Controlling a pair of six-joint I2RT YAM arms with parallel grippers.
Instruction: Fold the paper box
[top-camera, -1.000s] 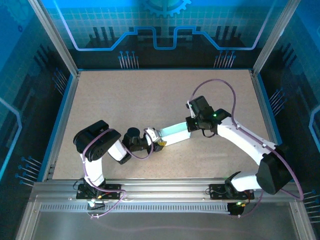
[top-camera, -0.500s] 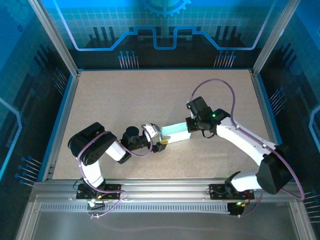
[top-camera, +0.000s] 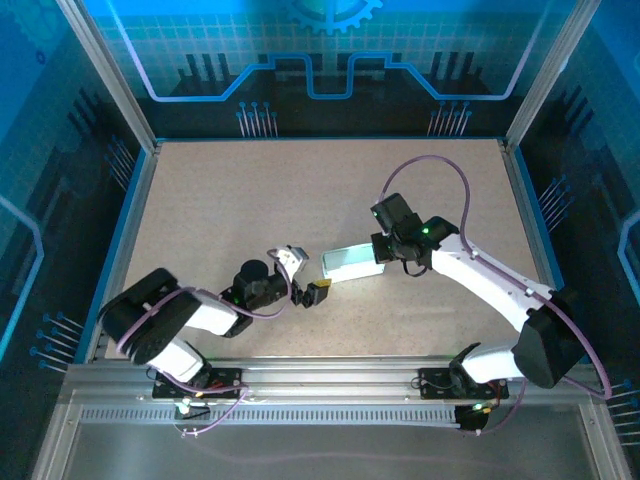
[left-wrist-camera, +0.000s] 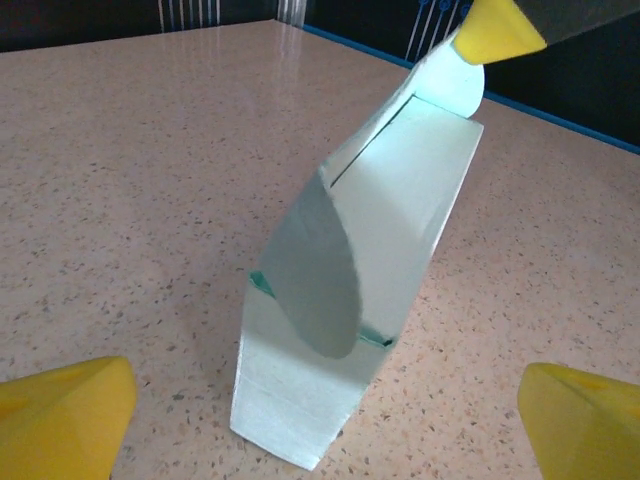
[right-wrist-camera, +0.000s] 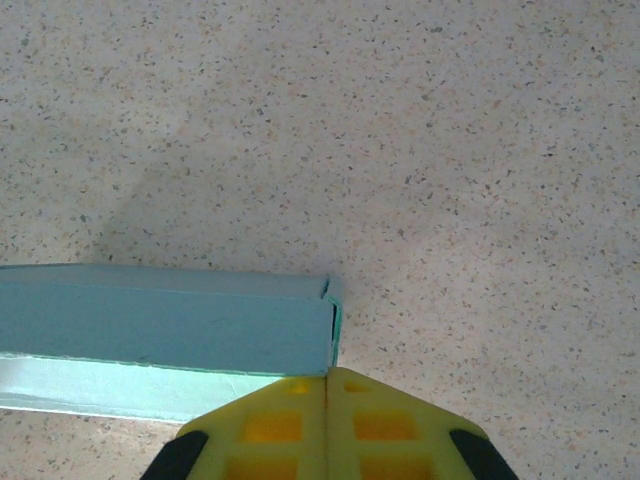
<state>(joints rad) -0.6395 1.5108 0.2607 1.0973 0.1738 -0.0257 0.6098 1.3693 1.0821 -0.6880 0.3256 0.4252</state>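
Note:
The paper box (top-camera: 350, 262) is a pale blue, long, narrow folded card held up above the middle of the table. My right gripper (top-camera: 379, 260) is at its right end, jaws pressed together. In the right wrist view the right gripper (right-wrist-camera: 328, 385) meets the box (right-wrist-camera: 160, 320) at its end corner, the end flap's edge running into the seam between the fingers. My left gripper (top-camera: 305, 275) stands open just left of the box, not touching it. In the left wrist view the box (left-wrist-camera: 400, 220) stretches away, a rounded tab lying on its face, between the wide-spread yellow fingertips (left-wrist-camera: 60, 415).
The speckled tan table (top-camera: 220, 200) is bordered by a metal frame and blue side walls (top-camera: 125, 225). The right arm's purple cable (top-camera: 440, 165) loops above the table behind the right wrist.
My left gripper opened, let go of the box's left end and moved up. The box swung to lie more level, its right end still at the right gripper.

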